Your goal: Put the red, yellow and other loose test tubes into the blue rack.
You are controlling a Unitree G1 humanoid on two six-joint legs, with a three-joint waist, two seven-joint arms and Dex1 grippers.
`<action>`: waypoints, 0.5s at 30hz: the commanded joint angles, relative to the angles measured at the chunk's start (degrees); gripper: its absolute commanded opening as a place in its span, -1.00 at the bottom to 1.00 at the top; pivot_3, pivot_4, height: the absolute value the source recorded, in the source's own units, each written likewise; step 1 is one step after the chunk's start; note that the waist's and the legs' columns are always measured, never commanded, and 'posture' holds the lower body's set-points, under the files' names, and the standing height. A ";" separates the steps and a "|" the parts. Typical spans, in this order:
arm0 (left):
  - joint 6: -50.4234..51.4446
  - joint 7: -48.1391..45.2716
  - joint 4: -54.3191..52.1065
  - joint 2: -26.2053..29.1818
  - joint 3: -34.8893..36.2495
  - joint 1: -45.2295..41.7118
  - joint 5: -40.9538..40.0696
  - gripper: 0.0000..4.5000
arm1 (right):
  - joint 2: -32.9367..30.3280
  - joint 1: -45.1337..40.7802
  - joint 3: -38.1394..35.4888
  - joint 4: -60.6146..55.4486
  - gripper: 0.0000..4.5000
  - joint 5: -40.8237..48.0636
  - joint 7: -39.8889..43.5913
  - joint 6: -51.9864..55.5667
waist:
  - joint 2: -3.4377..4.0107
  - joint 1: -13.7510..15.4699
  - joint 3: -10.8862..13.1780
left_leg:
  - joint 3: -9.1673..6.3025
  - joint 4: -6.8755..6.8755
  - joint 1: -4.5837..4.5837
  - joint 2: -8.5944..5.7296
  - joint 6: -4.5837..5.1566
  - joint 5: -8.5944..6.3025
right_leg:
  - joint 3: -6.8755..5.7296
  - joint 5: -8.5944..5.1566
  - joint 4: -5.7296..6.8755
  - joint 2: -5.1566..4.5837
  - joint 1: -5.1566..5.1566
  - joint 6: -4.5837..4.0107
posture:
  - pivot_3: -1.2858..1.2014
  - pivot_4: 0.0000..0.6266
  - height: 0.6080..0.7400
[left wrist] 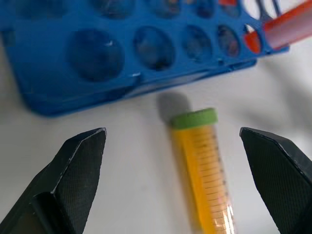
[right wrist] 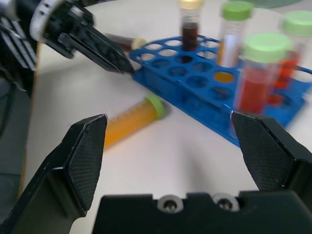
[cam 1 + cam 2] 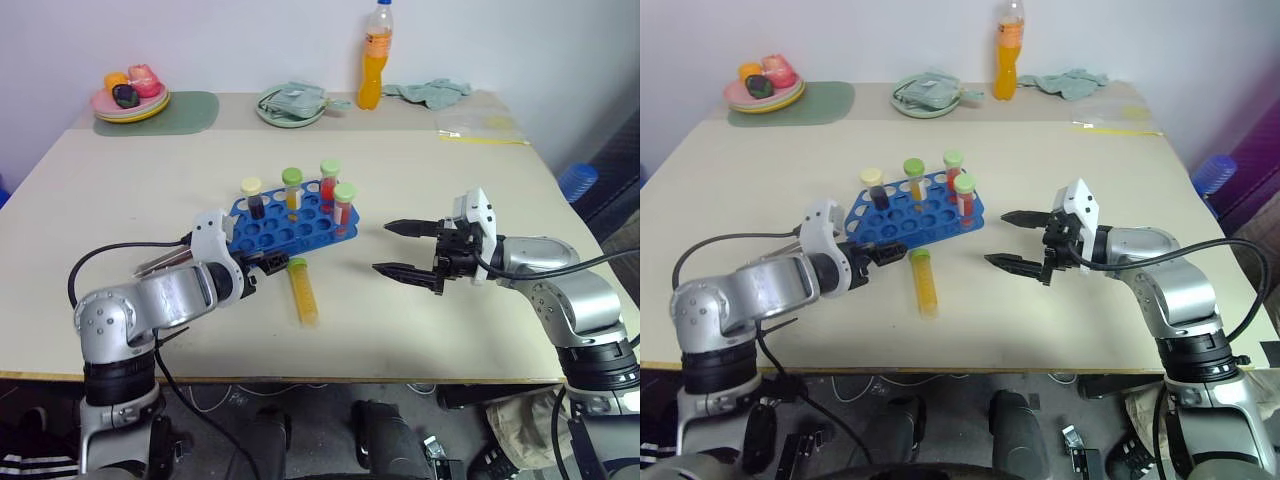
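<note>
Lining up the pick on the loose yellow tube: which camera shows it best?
The left wrist view: the yellow tube lies framed between the open left gripper fingers, green cap toward the blue rack. The head views show it whole but small, on the table in front of the rack. The right wrist view shows it at an angle, blurred.

Both arms are silver-grey metal with rounded joint housings and black bands at the shoulders. White plastic wrist covers. Left gripper (image 3: 268, 263) and right gripper (image 3: 402, 250): black, wedge-shaped textured fingers. Black cables loop off each arm. Two small screws in the right finger base.
</note>
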 commanded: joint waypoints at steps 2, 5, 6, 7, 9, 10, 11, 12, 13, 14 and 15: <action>-1.03 -2.30 5.23 1.16 -4.25 -3.90 -1.63 1.00 | 0.42 -0.56 -1.01 -1.18 0.99 0.67 0.22 -0.68 | 0.00 0.43 0.00 | 0.00 0.01 -0.03 -0.04 0.00 0.00 | 0.00 0.00 -0.07 -0.02 0.02 0.01 | 0.03 -0.52 1.00; -0.26 -3.54 7.96 -0.54 -6.34 -5.52 -1.63 1.00 | 0.59 -0.03 -1.25 -2.25 0.99 0.92 -0.42 -0.31 | 0.00 0.41 0.00 | -0.01 0.01 -0.05 -0.04 0.00 0.00 | 0.00 0.01 -0.08 -0.02 0.03 0.03 | 0.03 -0.52 1.00; 0.33 -4.27 8.27 -0.71 -7.19 -5.46 -1.63 1.00 | 0.63 0.22 -1.33 -2.74 0.99 1.11 -0.65 -0.07 | 0.00 0.40 0.00 | 0.00 0.01 -0.05 -0.04 0.00 0.00 | 0.00 0.01 -0.09 -0.03 0.03 0.04 | 0.03 -0.52 1.00; 0.41 -4.27 8.53 -0.95 -7.78 -5.62 -1.63 1.00 | 0.63 0.54 -1.39 -3.16 0.99 1.18 -0.80 -0.02 | 0.00 0.38 0.00 | 0.00 0.00 -0.05 -0.04 0.00 0.00 | 0.00 0.02 -0.09 -0.03 0.03 0.05 | 0.03 -0.52 1.00; 1.05 -5.13 9.73 -0.52 -8.65 -6.87 -1.63 1.00 | 0.64 0.97 -1.44 -3.69 0.99 1.47 -1.09 0.41 | 0.00 0.21 0.00 | -0.01 -0.01 -0.05 -0.04 0.00 0.00 | 0.00 0.02 -0.08 -0.03 0.01 0.09 | 0.03 -0.52 1.00; 0.89 -4.86 10.56 -0.86 -8.58 -7.54 -1.63 1.00 | 0.61 1.16 -1.43 -3.80 0.99 1.32 -1.21 0.28 | 0.00 0.15 0.00 | -0.01 -0.02 -0.04 -0.03 0.00 0.00 | 0.00 0.02 -0.07 -0.02 0.00 0.09 | 0.03 -0.52 1.00; 1.44 -5.29 11.32 -0.56 -8.99 -8.12 -1.63 1.00 | 0.59 1.31 -1.40 -3.86 0.99 1.18 -1.33 0.13 | 0.00 0.16 0.00 | -0.01 -0.02 -0.03 -0.03 0.00 0.00 | 0.00 0.02 -0.05 -0.02 0.00 0.09 | 0.03 -0.52 1.00; 1.91 -5.75 11.61 -0.83 -9.47 -8.18 -1.63 1.00 | 0.61 1.17 -1.39 -3.86 0.99 1.16 -1.48 0.19 | 0.00 0.18 0.00 | -0.01 -0.01 -0.03 -0.03 0.00 0.00 | 0.00 0.02 -0.04 -0.02 0.00 0.09 | 0.03 -0.52 1.00; 2.52 -6.42 11.61 -0.70 -10.28 -8.18 -1.63 1.00 | 0.71 0.89 -1.37 -3.86 0.99 1.26 -1.73 0.42 | 0.00 0.18 0.00 | -0.01 0.00 -0.04 -0.03 0.00 0.00 | 0.00 0.02 -0.04 -0.02 0.00 0.10 | 0.03 -0.52 1.00; 2.70 -6.39 11.56 -1.19 -10.83 -7.77 -1.63 1.00 | 0.91 0.46 -1.30 -3.89 0.99 1.42 -2.10 0.84 | 0.00 0.18 0.00 | -0.01 0.01 -0.04 -0.04 0.00 0.00 | 0.00 0.03 -0.04 -0.03 0.01 0.11 | 0.03 -0.52 1.00; 2.78 -6.32 11.83 -1.76 -11.10 -7.57 -1.63 1.00 | 1.05 0.10 -1.19 -3.97 0.99 1.53 -2.39 1.17 | 0.00 0.19 0.00 | -0.01 0.00 -0.03 -0.04 0.00 0.00 | 0.00 0.02 -0.06 -0.03 0.03 0.11 | 0.03 -0.52 1.00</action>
